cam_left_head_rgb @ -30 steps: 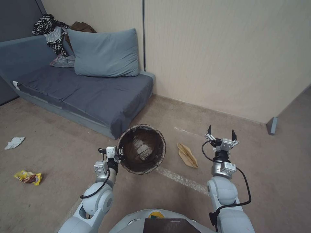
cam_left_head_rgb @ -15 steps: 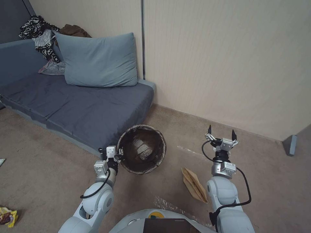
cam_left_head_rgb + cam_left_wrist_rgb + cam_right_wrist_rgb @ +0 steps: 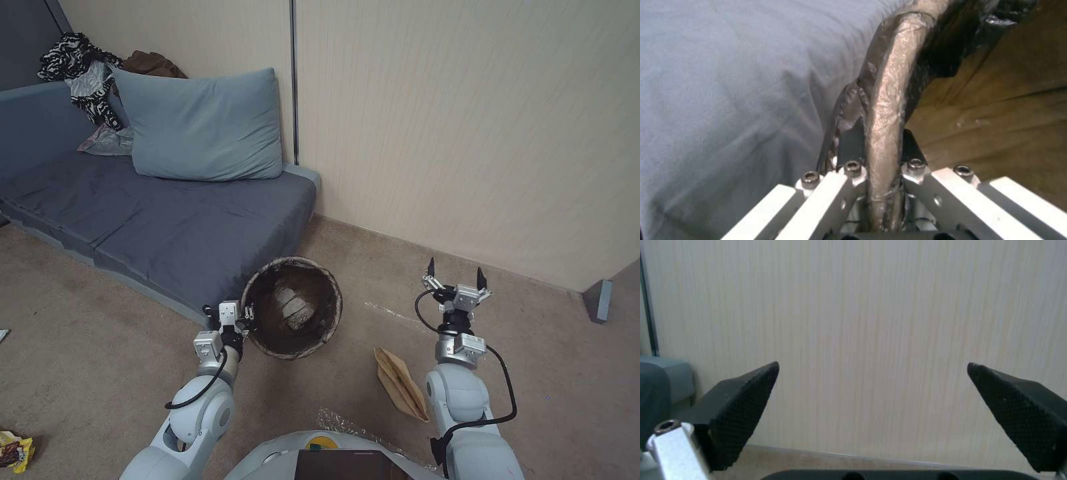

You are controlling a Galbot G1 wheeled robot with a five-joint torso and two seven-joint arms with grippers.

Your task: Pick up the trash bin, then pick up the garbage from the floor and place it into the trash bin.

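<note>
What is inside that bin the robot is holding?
The trash bin, gripped at its rim by the left gripper, holds a dark liner and pale crumpled litter at the bottom. Anything under that litter is hidden.

Both arms are built of rounded, glossy white shells with grey joint seams. A black cable loops loosely along each forearm. The left gripper (image 3: 245, 313) ends in white slotted linkage bars held by silvery hex-socket screws. The right gripper (image 3: 455, 275) carries a silver bracket and two black wedge-shaped fingers (image 3: 744, 400) with a fine diamond-knurled face. On the white torso (image 3: 293, 447) sits a yellow disc, possibly a button, above a dark rectangular panel.
</note>
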